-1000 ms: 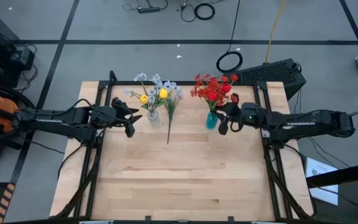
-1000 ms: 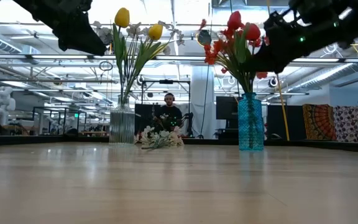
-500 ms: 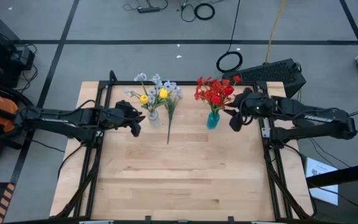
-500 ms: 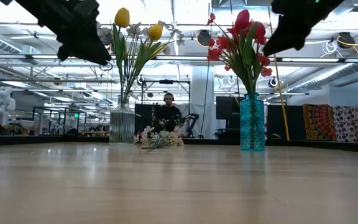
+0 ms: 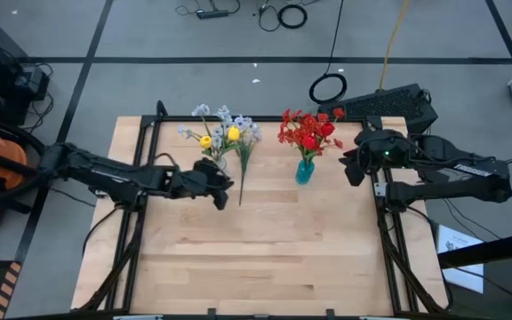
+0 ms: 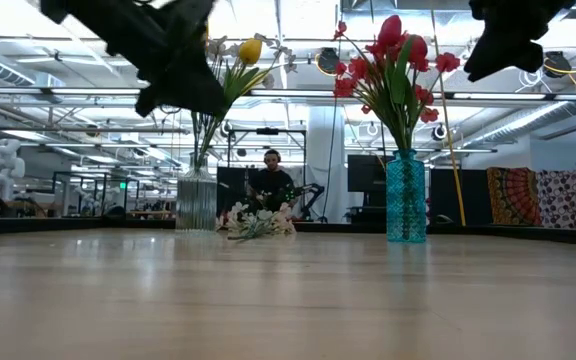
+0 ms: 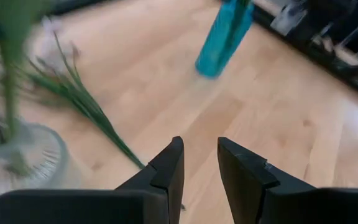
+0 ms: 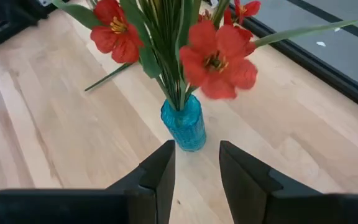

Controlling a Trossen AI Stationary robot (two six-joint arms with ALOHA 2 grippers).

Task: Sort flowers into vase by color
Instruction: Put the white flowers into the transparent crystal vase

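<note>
Flowers stand sorted in two vases at the back of the surface (image 5: 265,249): yellow tulips (image 5: 220,136) with pale sprays in the clear glass vase (image 6: 196,200), red blooms (image 5: 307,132) in the blue vase (image 5: 303,172), and one pale spray (image 5: 242,169) lies flat between them. Left tool (image 7: 199,163) hovers over that spray's stem end beside the glass vase, fingers narrowly parted and empty. Right tool (image 8: 196,163) hangs right of the blue vase, its fingers also a little apart, gripping nothing.

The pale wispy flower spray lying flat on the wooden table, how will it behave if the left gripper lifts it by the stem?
The pale wispy flower spray looks thin-stemmed, so it probably droops at the blossom end. Probably light too. Its narrow green stem could slip or twist between the left gripper fingers, now apart and empty.
</note>
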